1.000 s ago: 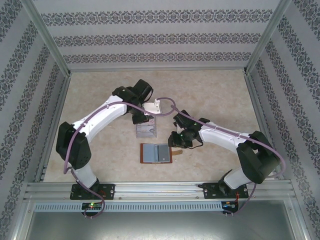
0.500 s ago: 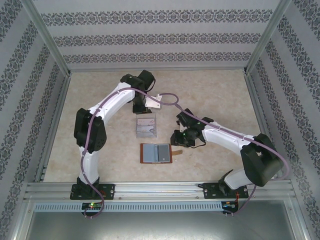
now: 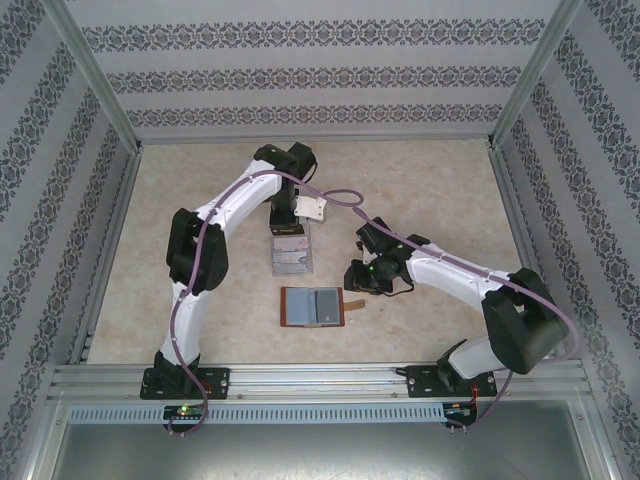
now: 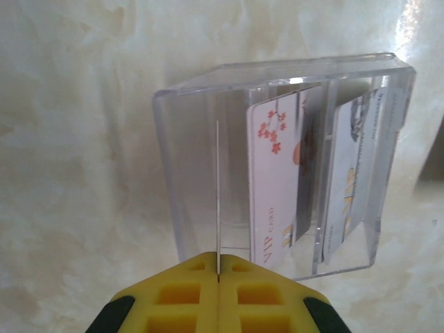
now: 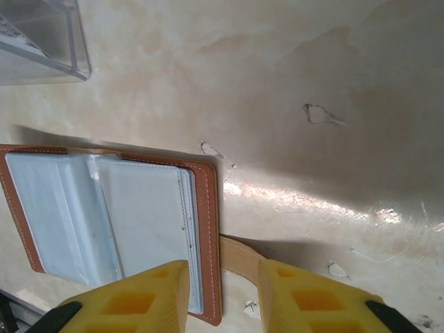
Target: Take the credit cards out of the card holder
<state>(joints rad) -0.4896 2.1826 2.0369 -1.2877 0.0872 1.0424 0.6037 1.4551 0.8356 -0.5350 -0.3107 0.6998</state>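
The card holder [image 3: 312,307] lies open on the table, brown leather with grey-blue pockets [image 5: 139,208] and a tan strap tab [image 5: 239,253]. My right gripper [image 5: 223,267] hovers open over its right edge, one finger above the pockets, the other past the strap, holding nothing. My left gripper [image 4: 218,267] is shut on a thin credit card [image 4: 217,194], seen edge-on and standing upright at the clear tray [image 4: 187,159]. Inside that tray stand a white flowered VIP card [image 4: 274,180] and a grey card [image 4: 354,173]. From above, the left gripper [image 3: 288,218] sits just behind the tray [image 3: 292,257].
A corner of the clear tray [image 5: 41,41] lies up-left of the card holder in the right wrist view. Patterned walls and metal posts [image 3: 110,110] enclose the beige table. A rail [image 3: 320,375] runs along the near edge by the arm bases.
The left arm has folded upward at the elbow, and its gripper has shifted a little toward the back, over the tray's far end. The right arm has stayed nearly still.
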